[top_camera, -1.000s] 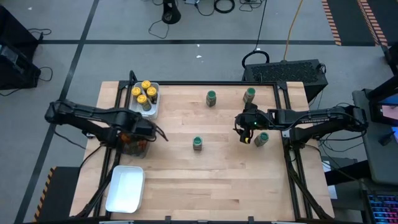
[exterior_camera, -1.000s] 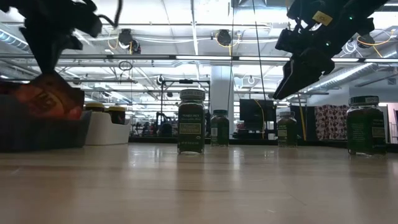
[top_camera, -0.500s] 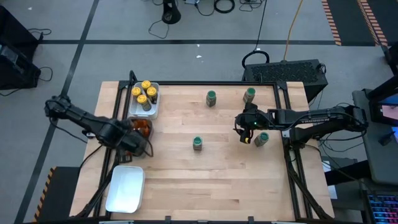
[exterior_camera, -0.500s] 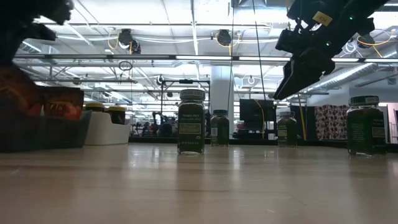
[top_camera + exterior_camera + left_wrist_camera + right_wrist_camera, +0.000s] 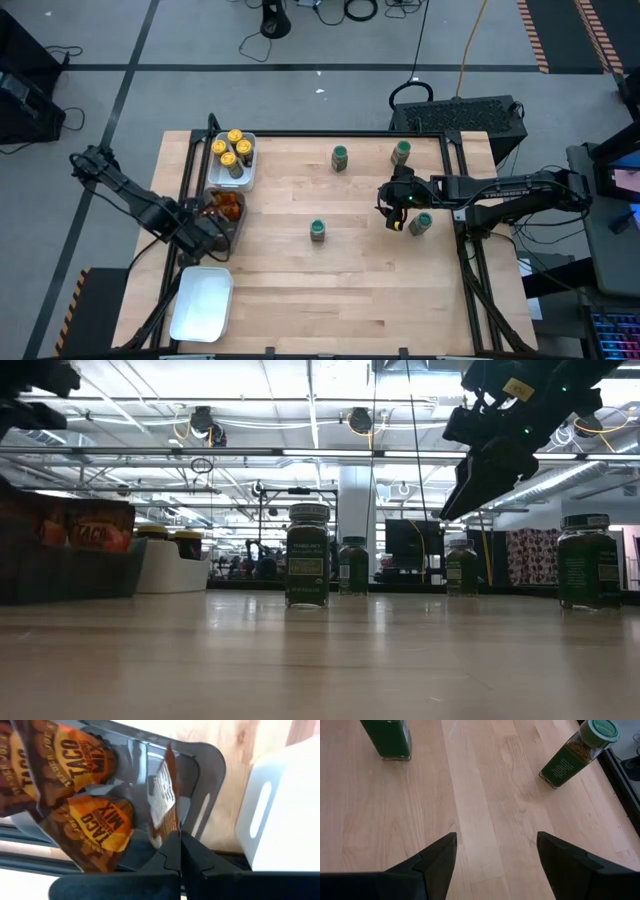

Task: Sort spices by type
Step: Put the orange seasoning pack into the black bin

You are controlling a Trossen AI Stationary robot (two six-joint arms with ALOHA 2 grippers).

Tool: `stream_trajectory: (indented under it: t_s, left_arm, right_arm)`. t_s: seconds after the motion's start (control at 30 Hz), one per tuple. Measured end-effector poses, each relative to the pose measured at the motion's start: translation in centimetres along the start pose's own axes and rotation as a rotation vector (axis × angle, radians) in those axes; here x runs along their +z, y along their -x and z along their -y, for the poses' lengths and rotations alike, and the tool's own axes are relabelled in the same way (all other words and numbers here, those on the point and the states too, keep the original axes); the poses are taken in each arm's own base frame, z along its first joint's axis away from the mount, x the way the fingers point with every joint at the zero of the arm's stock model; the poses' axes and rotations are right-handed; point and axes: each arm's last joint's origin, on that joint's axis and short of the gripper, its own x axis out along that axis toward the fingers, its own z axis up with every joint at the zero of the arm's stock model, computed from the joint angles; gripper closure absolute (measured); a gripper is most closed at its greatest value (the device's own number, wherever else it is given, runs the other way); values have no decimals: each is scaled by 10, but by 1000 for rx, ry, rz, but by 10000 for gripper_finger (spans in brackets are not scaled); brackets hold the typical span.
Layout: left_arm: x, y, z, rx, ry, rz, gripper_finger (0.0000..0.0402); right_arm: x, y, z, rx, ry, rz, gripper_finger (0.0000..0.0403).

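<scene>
The left gripper (image 5: 180, 851), jaws closed on the edge of a packet, hangs beside the dark grey tray (image 5: 236, 228) of packets (image 5: 95, 827). The right gripper (image 5: 495, 851), jaws open, hovers beside one green-lidded jar (image 5: 421, 224).

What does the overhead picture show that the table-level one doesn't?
Only the overhead view shows the empty white tray, the left gripper shut beside the dark tray, and four yellow-lidded jars from above. Only the table-level view shows the jars' labels and the room's ceiling lights behind. Both show four green-lidded jars, such as the middle one, the orange packets, and the open right gripper raised above the table.
</scene>
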Motion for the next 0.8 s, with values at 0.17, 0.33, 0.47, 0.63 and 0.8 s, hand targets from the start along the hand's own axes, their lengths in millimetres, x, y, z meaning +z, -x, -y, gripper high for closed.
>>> stream_trajectory:
  t_s: [0.17,0.33,0.47,0.63,0.8]
  left_arm:
    - [-3,-4,1,4,-22,-17,390]
    - [-8,-8,-2,42,-29,-60,357]
    - [-9,-10,-2,51,-29,-70,325]
    - [-10,-16,-3,67,-26,-89,284]
    - [-12,-18,-3,66,146,-113,257]
  right_arm:
    - [1,0,0,0,-2,8,145]
    - [1,0,0,0,-3,14,145]
    - [1,0,0,0,-3,14,145]
    - [1,0,0,0,-3,14,145]
    - [1,0,0,0,0,14,145]
